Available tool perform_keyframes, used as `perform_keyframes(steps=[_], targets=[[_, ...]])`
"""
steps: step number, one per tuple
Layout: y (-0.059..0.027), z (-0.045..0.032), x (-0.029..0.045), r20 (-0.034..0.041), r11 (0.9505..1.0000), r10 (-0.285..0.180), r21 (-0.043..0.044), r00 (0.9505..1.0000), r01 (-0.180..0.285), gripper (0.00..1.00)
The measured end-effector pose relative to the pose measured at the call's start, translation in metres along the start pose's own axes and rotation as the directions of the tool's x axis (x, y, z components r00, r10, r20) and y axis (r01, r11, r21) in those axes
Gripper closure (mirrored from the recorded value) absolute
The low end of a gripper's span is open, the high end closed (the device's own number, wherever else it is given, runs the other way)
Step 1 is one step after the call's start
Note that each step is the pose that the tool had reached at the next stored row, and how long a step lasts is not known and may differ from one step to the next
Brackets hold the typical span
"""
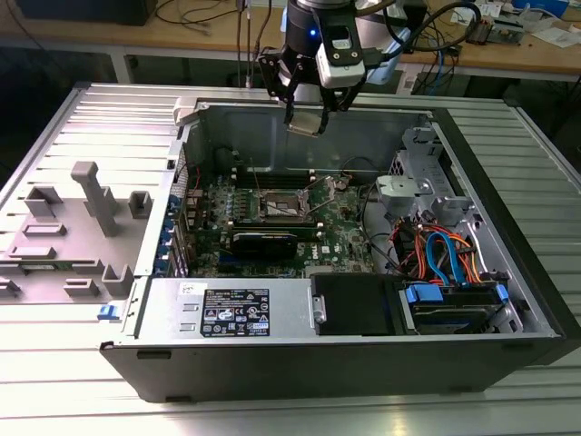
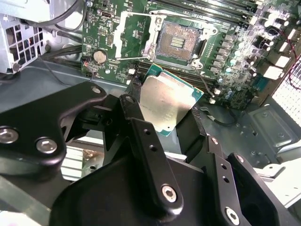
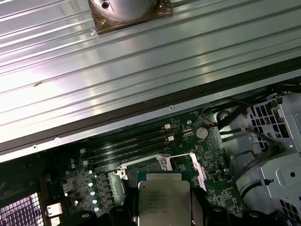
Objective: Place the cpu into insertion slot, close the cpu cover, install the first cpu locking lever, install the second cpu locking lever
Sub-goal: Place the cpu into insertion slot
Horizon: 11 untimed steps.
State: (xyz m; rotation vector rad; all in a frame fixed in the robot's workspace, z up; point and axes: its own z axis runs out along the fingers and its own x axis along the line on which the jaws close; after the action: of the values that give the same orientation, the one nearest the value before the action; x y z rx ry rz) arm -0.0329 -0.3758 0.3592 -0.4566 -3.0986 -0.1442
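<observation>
My gripper (image 1: 307,121) hangs above the rear wall of the open computer case, shut on the cpu (image 1: 306,123), a flat square chip with a silvery top. In both wrist views the cpu (image 2: 167,103) (image 3: 164,202) sits between the black fingers (image 2: 135,92), held by two opposite edges. Well below it on the green motherboard lies the insertion slot (image 2: 178,42) (image 1: 277,207), bare, its contact field showing. The cpu cover (image 2: 135,34), a silvery frame, is swung open to one side of the slot. Thin wire locking levers (image 2: 186,15) stand released around it.
Black memory sticks (image 1: 272,173) run behind the slot and a black card (image 1: 263,241) lies in front of it. A drive cage with blue and orange cables (image 1: 445,259) fills the exterior view's right. A grey fixture tray (image 1: 73,227) sits on the exterior view's left.
</observation>
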Motion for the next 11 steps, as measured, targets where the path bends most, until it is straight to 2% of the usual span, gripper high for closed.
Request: perform_keyframes(steps=[3, 11], targets=[[-0.0005, 0.0005, 0.0, 0.0022, 0.9997, 0.024, -0.001, 0.9997, -0.024, 0.46], [-0.0019, 0.0008, -0.0005, 0.0025, 0.9996, 0.028, -0.0006, 0.9996, -0.028, 0.46]])
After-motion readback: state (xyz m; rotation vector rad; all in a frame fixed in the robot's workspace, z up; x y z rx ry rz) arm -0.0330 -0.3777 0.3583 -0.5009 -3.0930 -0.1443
